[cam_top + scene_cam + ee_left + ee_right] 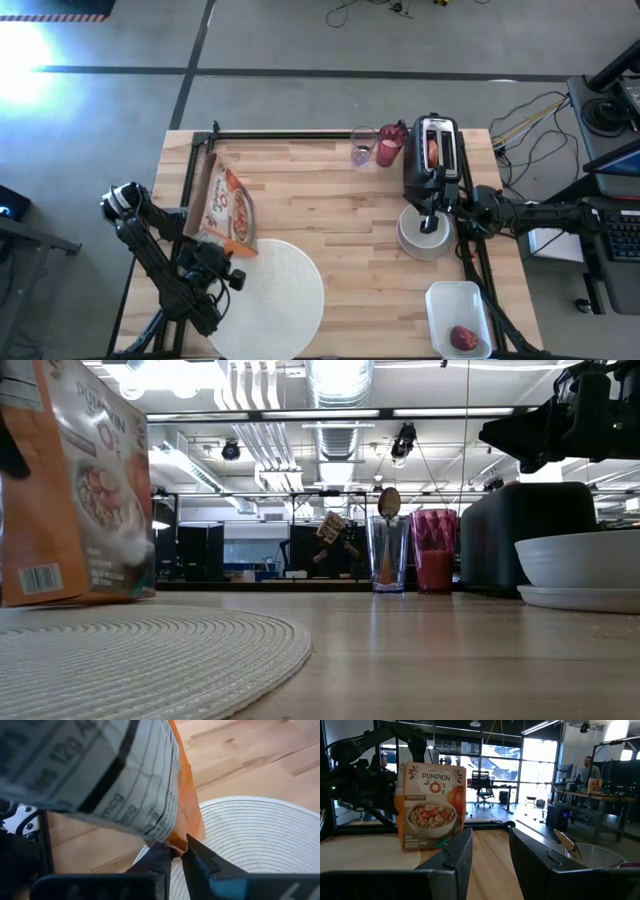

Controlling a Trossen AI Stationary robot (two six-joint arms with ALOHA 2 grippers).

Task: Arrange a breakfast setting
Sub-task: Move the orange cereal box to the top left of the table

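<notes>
The left claw (176, 854) is pinched on the side edge of an orange cardboard cereal box (226, 210), which is held upright, slightly tilted, at the far edge of a round white woven placemat (275, 300) on the wooden tabletop (330, 215). The box is judged light and stiff but crushable; a hold on a side edge lets it swing, so a grip across the narrow faces would be steadier.

The right claw (433, 218) is spread and poised well above a small white bowl (424, 232) set on a small grey plate (580, 598), in front of a black toaster (434, 150). The bowl is judged hard, smooth and breakable, best taken by the rim.

Beyond, a clear glass holding an orange-handled spoon (386, 540) stands just beside a pink tumbler (433, 550). A red apple (462, 338) lies in a white rectangular tray (450, 298) at the near right.
</notes>
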